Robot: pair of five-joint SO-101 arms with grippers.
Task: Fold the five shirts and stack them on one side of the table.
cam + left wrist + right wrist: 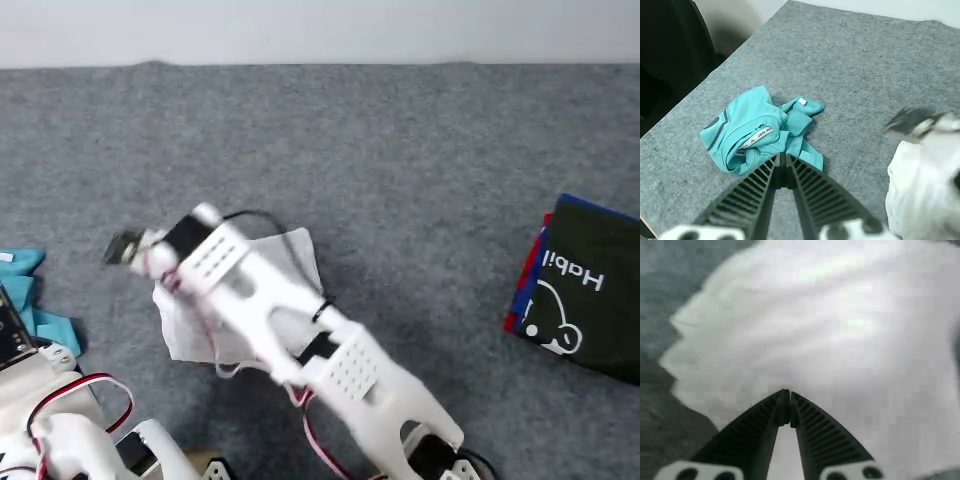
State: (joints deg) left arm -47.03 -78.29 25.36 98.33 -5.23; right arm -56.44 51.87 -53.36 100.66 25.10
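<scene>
Right claw (785,396), closed empty, by one white shirt (840,315); left claw (783,161), closed empty, by one teal shirt (752,131).

The right gripper (789,407), with black ribbed fingers (760,430), hangs over a crumpled white cloth shirt (840,315), its fingertips pressed together. Grey felt table surface (665,285) lies beside the shirt's uneven edge.

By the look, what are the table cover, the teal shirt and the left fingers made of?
Table cover: grey felt-like fabric, matte, with a fuzzy fibrous nap.
Teal shirt: soft knit cloth, probably cotton or a blend; it crumples in loose folds.
Left fingers: dark rigid plastic, possibly 3D-printed; matte, with ribbed faces.
</scene>
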